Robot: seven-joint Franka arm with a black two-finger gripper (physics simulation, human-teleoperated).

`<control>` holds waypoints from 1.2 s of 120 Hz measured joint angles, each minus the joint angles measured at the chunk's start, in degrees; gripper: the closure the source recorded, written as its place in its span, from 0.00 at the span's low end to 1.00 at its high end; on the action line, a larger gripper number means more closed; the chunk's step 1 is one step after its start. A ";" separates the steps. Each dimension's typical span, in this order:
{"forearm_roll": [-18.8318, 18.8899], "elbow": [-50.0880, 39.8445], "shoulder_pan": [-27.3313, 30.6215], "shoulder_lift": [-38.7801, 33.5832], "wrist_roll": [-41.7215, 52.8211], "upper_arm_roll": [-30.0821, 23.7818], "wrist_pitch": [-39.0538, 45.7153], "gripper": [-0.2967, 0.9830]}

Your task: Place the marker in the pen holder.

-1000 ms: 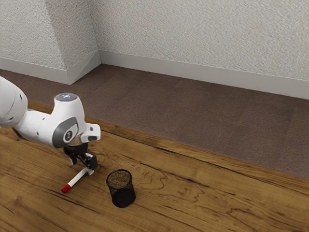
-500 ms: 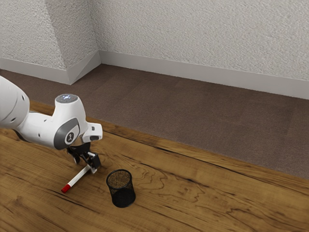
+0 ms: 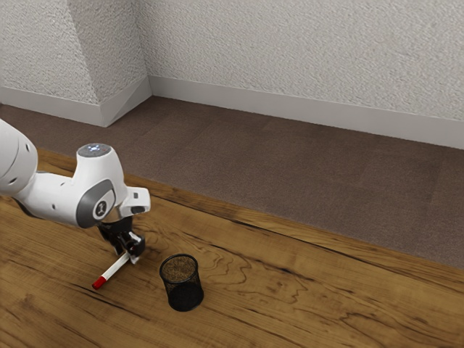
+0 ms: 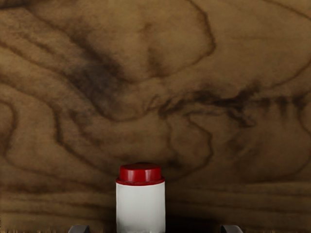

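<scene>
White and glossy, my arm enters from the exterior view's left and bends down over a brown wood-grain tabletop. At its end, my black end effector is low over one end of a white marker. The marker lies slantwise on the tabletop, its longer red end pointing away from me toward the exterior view's lower left. My end effector is open: in the wrist view, the tips of its two fingers stand well apart, one on each side of the white barrel, with a gap between each of them and the marker, so I have hold of nothing. Between them the barrel finishes in a short, stepped red plug. Near the marker, toward the exterior view's right, a round black mesh pen holder stands upright with its mouth facing up; the marker is outside it. Beyond the tabletop are a dull brown floor, a pale baseboard and rough, off-white walls.
</scene>
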 joint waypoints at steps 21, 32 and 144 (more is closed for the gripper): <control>-0.07 -0.68 0.28 -0.43 0.04 -0.01 0.07 0.61; -0.18 -0.67 0.07 -0.67 0.05 0.02 0.18 0.63; -0.27 -1.46 -7.00 -18.52 -1.69 -0.11 0.89 0.83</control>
